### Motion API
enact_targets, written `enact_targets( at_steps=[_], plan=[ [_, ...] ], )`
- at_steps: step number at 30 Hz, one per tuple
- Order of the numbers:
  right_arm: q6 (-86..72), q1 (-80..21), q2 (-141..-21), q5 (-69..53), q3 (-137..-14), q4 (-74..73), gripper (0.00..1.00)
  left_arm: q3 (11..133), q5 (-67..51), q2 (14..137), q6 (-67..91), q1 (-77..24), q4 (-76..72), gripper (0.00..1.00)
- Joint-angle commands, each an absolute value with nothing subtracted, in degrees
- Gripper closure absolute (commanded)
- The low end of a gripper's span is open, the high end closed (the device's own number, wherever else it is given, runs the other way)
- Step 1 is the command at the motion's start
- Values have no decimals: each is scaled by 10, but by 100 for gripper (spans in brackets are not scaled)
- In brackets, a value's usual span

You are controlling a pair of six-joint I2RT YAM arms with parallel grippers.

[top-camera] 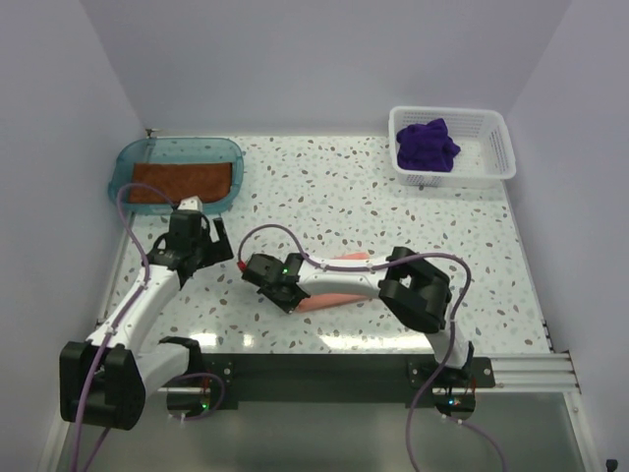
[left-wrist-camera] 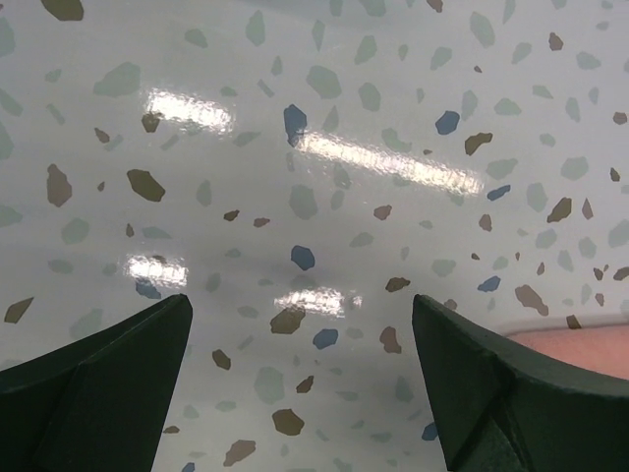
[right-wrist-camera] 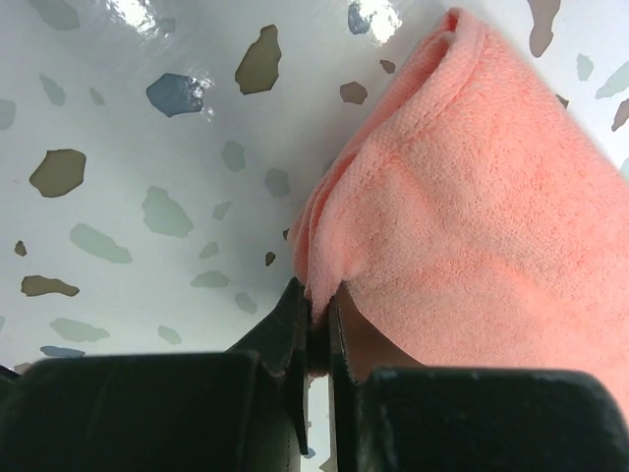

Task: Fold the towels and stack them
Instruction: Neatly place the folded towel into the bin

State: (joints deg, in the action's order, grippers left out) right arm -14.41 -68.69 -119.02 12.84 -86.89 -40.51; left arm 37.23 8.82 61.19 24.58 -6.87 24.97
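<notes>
Nearest you, your right gripper (right-wrist-camera: 316, 313) is clamping a corner fold of the salmon pink towel (right-wrist-camera: 472, 197), its two fingers pressing together with the cloth's edge puckering between them. That towel is lying on the speckled table (top-camera: 393, 216) in the near middle, partly under the right forearm and close to the table's near edge. Its terry is looking soft and finely looped, with the hem rolling up into a ridge where it is being pinched. To its left, your left gripper (left-wrist-camera: 300, 305) is hanging over bare tabletop with its jaws spread wide and nothing between them, a sliver of pink showing beside its right finger. Open surface is stretching from the arms towards the far wall. At the far left, the rust brown towel (top-camera: 187, 180) is lying flat in the teal tray (top-camera: 123, 162), close to the table's left edge and just beyond the left gripper. In the far right corner, the purple towel (top-camera: 428, 146) is sitting crumpled in the white basket (top-camera: 496, 147).
</notes>
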Motion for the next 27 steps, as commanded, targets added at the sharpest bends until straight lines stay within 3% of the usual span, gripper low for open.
enact_targets(
  at_steps=[1,12,27],
  plan=[
    [-146,-678,-1174,90,-810,-350,100,363,26,618,264,-64,226,0],
    [-186,-635,-1054,4,-692,-172,100,256,-241,659,418,-74,60,0],
    [-235,-619,-977,-4,-596,-48,100,220,-217,714,531,-189,-55,0]
  ],
)
